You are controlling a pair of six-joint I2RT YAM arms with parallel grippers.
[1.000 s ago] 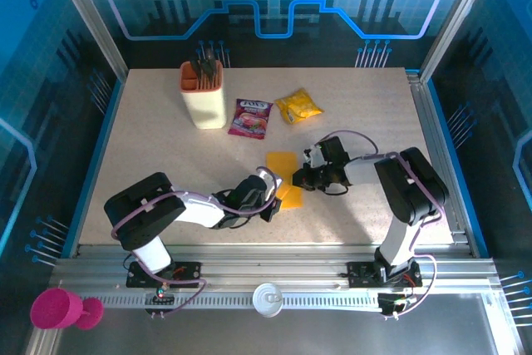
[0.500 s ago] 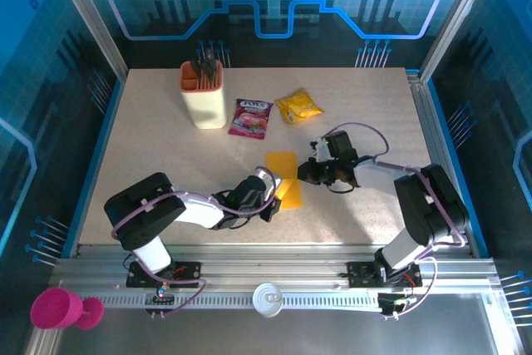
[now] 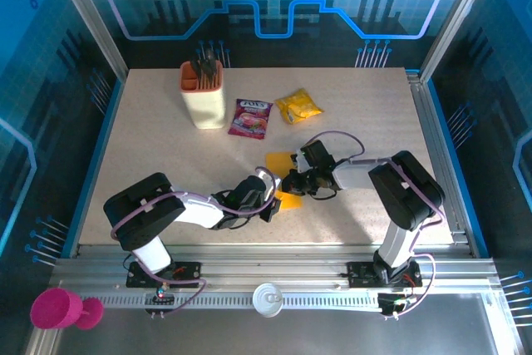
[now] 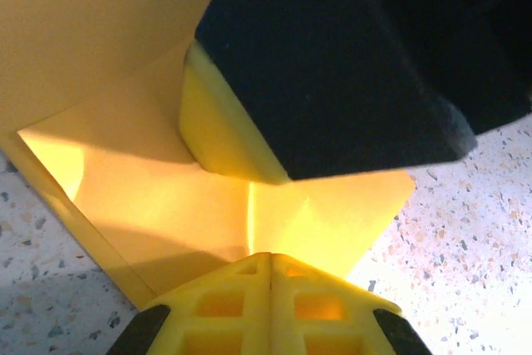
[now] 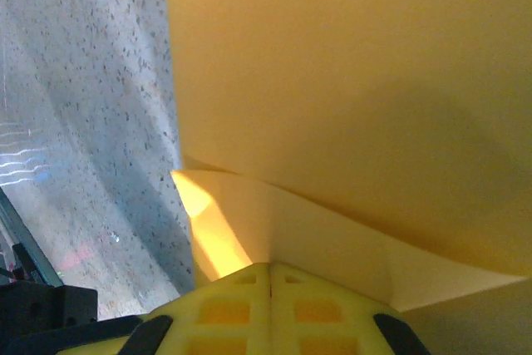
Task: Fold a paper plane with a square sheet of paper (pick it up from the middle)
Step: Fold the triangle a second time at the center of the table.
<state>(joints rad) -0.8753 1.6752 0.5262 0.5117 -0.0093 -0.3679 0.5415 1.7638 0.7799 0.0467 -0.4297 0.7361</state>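
The square sheet of paper (image 3: 279,161) lies about in the middle of the table (image 3: 158,147), a little to the near side of the two packets. It is orange-yellow and not flat: in the left wrist view one flap stands up from the layer that rests on the table, and a sharp crease runs across the lower layer toward the camera.

The right gripper (image 3: 291,183) is over the middle of the sheet and hides part of it. Its yellow fingers are fully together, with the tips right at the paper, beside a raised edge. The left gripper (image 3: 274,199) is at the near end of the sheet, and its fingers are also pressed together, with the tips at the crease. For both grippers I cannot tell if paper is pinched between the fingers or only touched. The two grippers are very near to each other.

Farther away, the purple packet (image 3: 252,116) and the yellow snack packet (image 3: 298,106) lie side by side. The beige holder (image 3: 204,106) stands upright to their left, well apart from the sheet.
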